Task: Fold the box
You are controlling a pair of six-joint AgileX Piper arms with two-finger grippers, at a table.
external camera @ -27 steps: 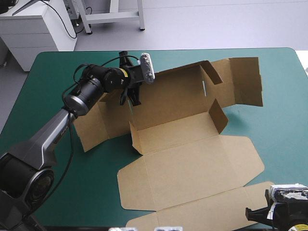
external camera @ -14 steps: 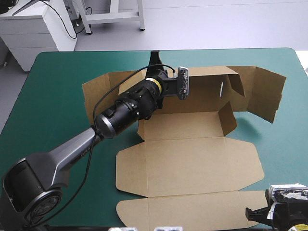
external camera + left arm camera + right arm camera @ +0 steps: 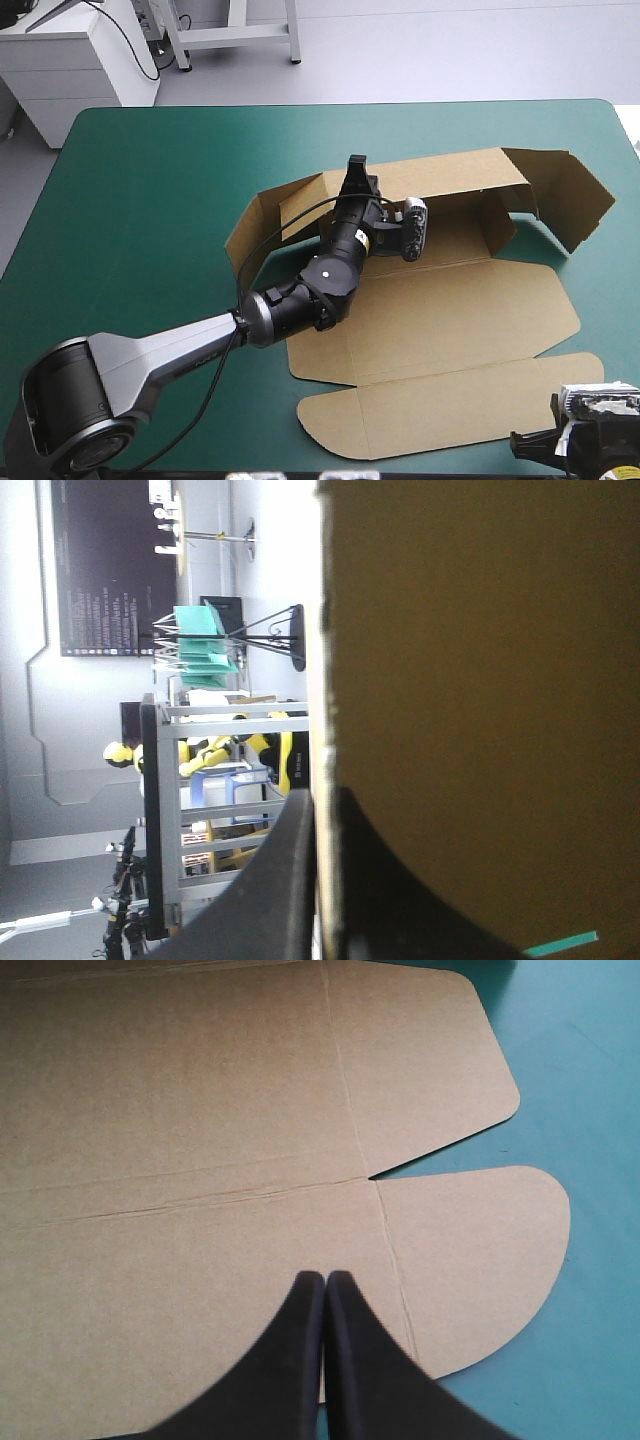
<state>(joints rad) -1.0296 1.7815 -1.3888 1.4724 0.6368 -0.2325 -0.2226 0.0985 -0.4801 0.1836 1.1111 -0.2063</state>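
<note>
Your box (image 3: pixel 450 310) lay on the teal-green worktop (image 3: pixel 150 180), right of the middle and reaching almost to the near edge. It was half raised. The long far wall (image 3: pixel 450 175) stood up and leaned a little. The end panel on the left (image 3: pixel 245 235) curled upward, and the end panel on the right (image 3: pixel 570 200) stood up near the worktop's right edge. The wide lid (image 3: pixel 440 400) lay flat on the cover on the near side.

Your left arm crossed the box from the near-left corner. The left end effector (image 3: pixel 357 178) sat on the top edge of the far wall, toward that wall's left end. In the left wrist view the left end effector (image 3: pixel 318 798) was clenched on the box (image 3: pixel 480 680). One black finger lay on each face of the board, and the sheet's edge ran up between them.

Your right end effector (image 3: pixel 323 1278) was clenched on nothing, its two fingers meeting in one point. It hung over the flat lid of the box (image 3: pixel 180 1110), beside the crease that leads to a rounded corner flap (image 3: pixel 470 1260). You could see the bare cover (image 3: pixel 590 1080) just beyond that flap. From this view I cannot tell whether the fingertips touched the board.
</note>
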